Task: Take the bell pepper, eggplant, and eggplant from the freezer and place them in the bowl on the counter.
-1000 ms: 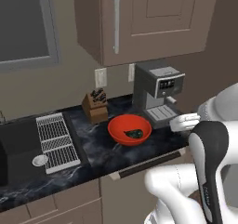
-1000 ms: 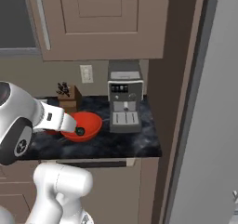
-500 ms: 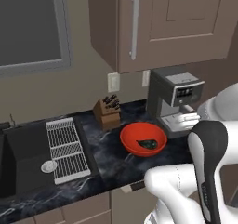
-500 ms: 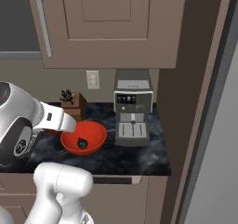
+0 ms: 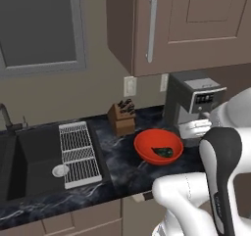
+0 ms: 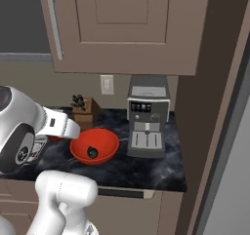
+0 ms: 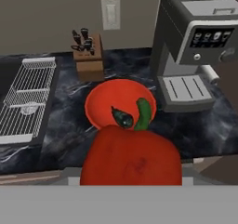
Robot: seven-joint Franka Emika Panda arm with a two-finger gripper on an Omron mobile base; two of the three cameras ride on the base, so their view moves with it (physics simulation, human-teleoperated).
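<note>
step: carry to bowl | claw: pinching the glossy red bell pepper with green stem [image 7: 131, 157] | target: wide shallow red-orange bowl [image 7: 103, 100] at 12 o'clock on black marbled bench [image 7: 69, 135], one dark eggplant [image 7: 122, 117] already inside | advice: centre above bowl, lower, then release

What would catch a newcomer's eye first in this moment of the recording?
The big red bell pepper with its green stem fills the foreground of the hand view, held in the jaws above the counter. Just beyond it sits the red-orange bowl with one dark eggplant already inside. The grey coffee machine stands beside the bowl, and a knife block behind it.
</note>
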